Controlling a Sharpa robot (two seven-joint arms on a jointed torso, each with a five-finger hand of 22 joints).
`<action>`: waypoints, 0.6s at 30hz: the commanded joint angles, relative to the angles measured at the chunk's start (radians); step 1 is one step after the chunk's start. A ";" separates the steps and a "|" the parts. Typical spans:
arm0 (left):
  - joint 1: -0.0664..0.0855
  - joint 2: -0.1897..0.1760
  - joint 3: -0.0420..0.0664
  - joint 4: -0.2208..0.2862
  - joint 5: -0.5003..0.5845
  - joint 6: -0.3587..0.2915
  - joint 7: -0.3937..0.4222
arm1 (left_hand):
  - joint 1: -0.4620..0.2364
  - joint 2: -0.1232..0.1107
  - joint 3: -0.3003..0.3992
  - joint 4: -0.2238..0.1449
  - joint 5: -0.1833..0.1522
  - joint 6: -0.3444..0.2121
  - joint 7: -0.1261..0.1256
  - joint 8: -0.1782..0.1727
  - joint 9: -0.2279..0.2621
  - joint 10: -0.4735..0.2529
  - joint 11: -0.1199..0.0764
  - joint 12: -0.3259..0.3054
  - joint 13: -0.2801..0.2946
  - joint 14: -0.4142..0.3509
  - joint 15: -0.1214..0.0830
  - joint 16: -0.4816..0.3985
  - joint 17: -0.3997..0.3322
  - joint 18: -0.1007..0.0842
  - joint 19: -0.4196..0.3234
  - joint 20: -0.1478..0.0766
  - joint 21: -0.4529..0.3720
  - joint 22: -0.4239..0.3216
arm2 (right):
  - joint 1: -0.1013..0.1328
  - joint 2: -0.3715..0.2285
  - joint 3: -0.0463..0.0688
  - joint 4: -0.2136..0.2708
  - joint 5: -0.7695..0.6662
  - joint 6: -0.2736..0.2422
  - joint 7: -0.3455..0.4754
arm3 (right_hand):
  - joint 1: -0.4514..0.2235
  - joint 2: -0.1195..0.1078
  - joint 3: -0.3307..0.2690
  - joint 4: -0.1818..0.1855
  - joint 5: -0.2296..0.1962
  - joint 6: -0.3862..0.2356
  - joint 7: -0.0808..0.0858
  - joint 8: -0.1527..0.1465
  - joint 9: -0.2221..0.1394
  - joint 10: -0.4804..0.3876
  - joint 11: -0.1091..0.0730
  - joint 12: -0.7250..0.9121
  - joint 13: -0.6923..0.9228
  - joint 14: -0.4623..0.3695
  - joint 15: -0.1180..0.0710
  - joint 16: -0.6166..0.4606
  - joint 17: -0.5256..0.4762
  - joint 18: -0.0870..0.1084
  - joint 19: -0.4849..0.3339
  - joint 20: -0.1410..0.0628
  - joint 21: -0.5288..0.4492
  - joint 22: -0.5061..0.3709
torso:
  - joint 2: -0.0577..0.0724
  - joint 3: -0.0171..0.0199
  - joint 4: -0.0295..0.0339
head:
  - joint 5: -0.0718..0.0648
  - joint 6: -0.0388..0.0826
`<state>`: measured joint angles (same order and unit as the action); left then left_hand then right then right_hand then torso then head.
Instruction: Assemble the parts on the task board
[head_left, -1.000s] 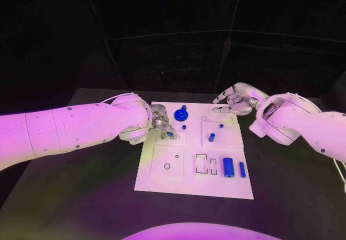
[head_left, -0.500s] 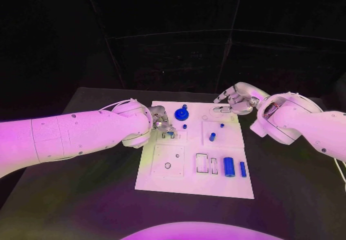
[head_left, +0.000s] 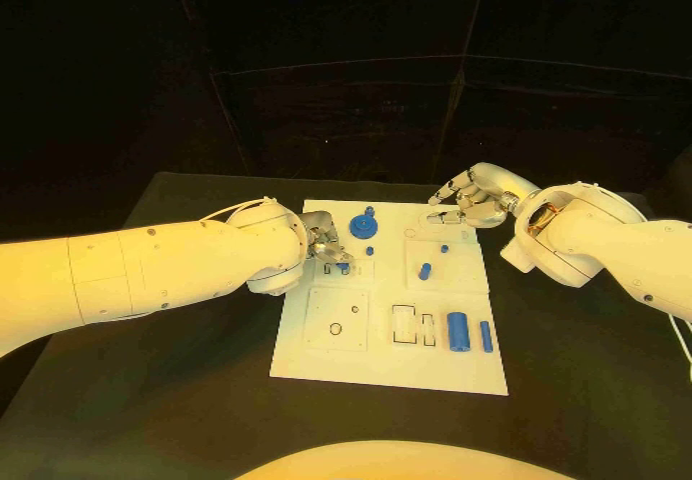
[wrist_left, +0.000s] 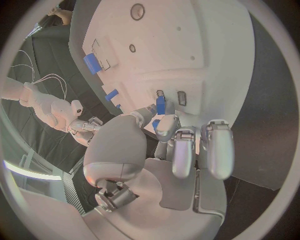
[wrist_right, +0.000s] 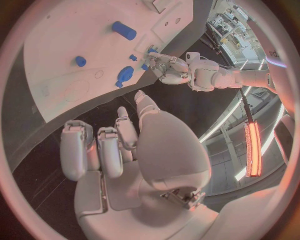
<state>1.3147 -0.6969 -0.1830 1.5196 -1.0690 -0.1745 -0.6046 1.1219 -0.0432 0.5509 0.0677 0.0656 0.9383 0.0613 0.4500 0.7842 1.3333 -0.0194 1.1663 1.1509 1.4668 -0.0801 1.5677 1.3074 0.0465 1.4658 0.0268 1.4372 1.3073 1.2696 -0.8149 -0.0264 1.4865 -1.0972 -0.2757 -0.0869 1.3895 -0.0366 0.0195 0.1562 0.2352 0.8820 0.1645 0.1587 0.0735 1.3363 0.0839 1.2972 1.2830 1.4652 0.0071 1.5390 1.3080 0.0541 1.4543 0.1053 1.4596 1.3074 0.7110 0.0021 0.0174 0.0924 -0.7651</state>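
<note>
On the near end of the task board (head_left: 332, 360), bare white surface lies open on the left, with a blue cylinder (head_left: 457, 333) and a slim blue bar (head_left: 486, 338) lying toward the right edge.
Farther back, the left hand (head_left: 326, 246) pinches a small blue part (wrist_left: 160, 106) against the board, a grip the left wrist view makes plain; since a second ago it has shifted slightly. At the far right corner the right hand (head_left: 464, 202) hovers, fingers curled, holding nothing.
</note>
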 joint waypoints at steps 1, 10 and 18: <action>-0.001 0.001 0.000 0.002 -0.009 0.020 -0.008 | -0.001 0.009 0.131 -0.126 0.005 0.001 -0.006 0.004 0.001 0.006 0.001 0.003 0.001 0.104 0.001 0.003 0.263 -0.005 0.039 0.003 0.004 0.093 | 0.002 0.001 0.001 0.000 0.002 0.011 -0.002 | 0.000 0.012 -0.006 0.000 0.003 0.007 0.001 0.003 0.001 -0.004 -0.005 0.001 -0.001 0.089 -0.005 -0.005 0.197 -0.001 -0.007 0.003 -0.004 0.006 | 0.000 -0.0002 -0.0005 | 0.002 -0.002; -0.001 0.001 0.000 0.001 -0.009 0.048 -0.009 | -0.002 0.008 0.132 -0.126 0.005 0.002 -0.006 0.004 0.002 0.006 0.001 0.003 0.000 0.104 0.001 0.003 0.263 -0.005 0.039 0.003 0.002 0.091 | 0.002 0.003 0.001 0.000 0.002 0.012 -0.002 | 0.000 0.012 -0.006 0.000 0.003 0.007 0.001 0.003 0.001 -0.004 -0.005 0.001 -0.001 0.089 -0.005 -0.005 0.197 -0.001 -0.007 0.003 -0.004 0.006 | 0.000 0.0003 -0.0004 | -0.001 -0.005; -0.001 -0.001 0.000 0.000 -0.009 0.075 -0.010 | -0.003 0.007 0.132 -0.127 0.005 0.002 -0.006 0.004 0.002 0.006 0.001 0.002 -0.001 0.104 0.001 0.003 0.263 -0.005 0.038 0.003 0.002 0.091 | 0.002 0.003 0.001 -0.001 0.002 0.012 -0.002 | 0.000 0.012 -0.006 0.000 0.003 0.007 0.001 0.003 0.001 -0.004 -0.005 0.001 -0.001 0.089 -0.005 -0.005 0.197 -0.001 -0.007 0.003 -0.004 0.006 | -0.001 0.0000 0.0003 | -0.001 -0.008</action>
<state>1.3156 -0.6968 -0.1808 1.5198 -1.0717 -0.1388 -0.6048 1.1218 -0.0433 0.5509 0.0676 0.0671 0.9382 0.0614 0.4496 0.7852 1.3330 -0.0191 1.1662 1.1508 1.4668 -0.0801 1.5677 1.3074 0.0465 1.4657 0.0269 1.4371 1.3073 1.2695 -0.8121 -0.0265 1.4851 -1.0972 -0.2694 -0.0901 1.3895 -0.0366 0.0195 0.1562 0.2352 0.8820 0.1645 0.1587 0.0735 1.3362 0.0839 1.2972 1.2831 1.4651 0.0071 1.5390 1.3078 0.0540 1.4544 0.1054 1.4596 1.3074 0.7106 0.0025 0.0172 0.0922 -0.7723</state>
